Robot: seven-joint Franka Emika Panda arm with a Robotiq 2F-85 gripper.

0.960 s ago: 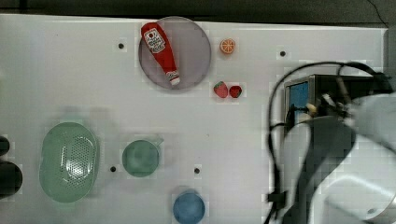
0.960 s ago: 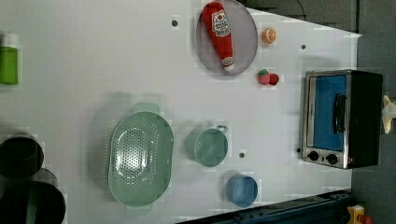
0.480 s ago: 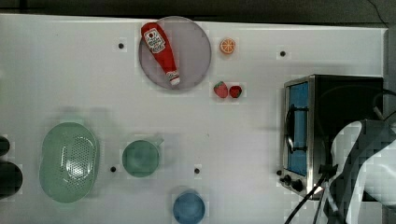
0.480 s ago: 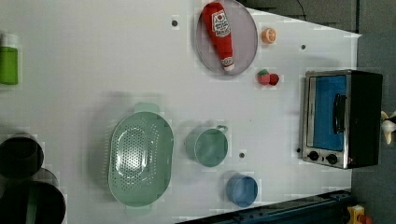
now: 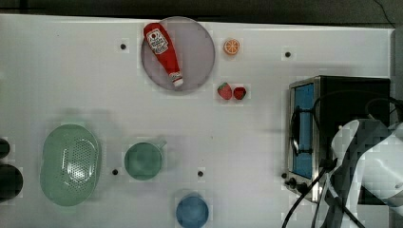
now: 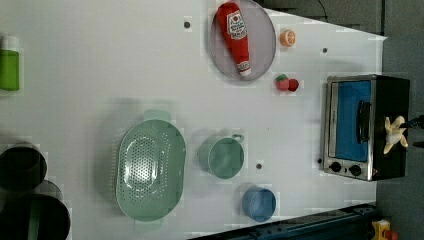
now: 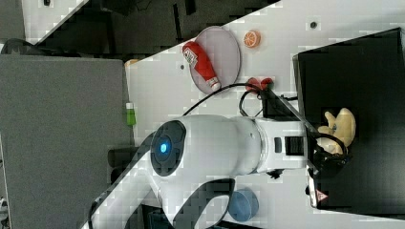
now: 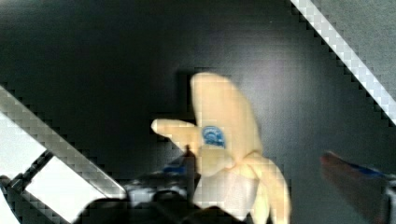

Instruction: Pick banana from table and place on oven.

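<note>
The pale-yellow banana (image 6: 394, 135) lies on the black top of the oven (image 6: 350, 125), near its back edge in the left view. In the right view the banana (image 7: 341, 125) rests on the oven top (image 7: 363, 62) just past my gripper (image 7: 329, 150). In the wrist view the banana (image 8: 229, 140) lies between my gripper (image 8: 257, 156) fingers, which stand apart: one dark finger (image 8: 184, 168) is close beside it, the other finger (image 8: 355, 172) is well clear. The gripper is open. In the top view my arm covers part of the oven (image 5: 351, 95) on the white table (image 5: 71, 85).
On the table are a grey plate (image 5: 199, 52) with a ketchup bottle (image 5: 164, 52), an orange slice (image 5: 231, 46), two strawberries (image 5: 232, 91), a green colander (image 5: 70, 164), a green cup (image 5: 143, 160) and a blue bowl (image 5: 192, 211). Dark cups (image 6: 22, 165) stand at the left view's lower left.
The banana has come down from beyond the oven's back edge onto its black top. The fingers have parted from it. In the top view the arm has swung toward the lower right.
</note>
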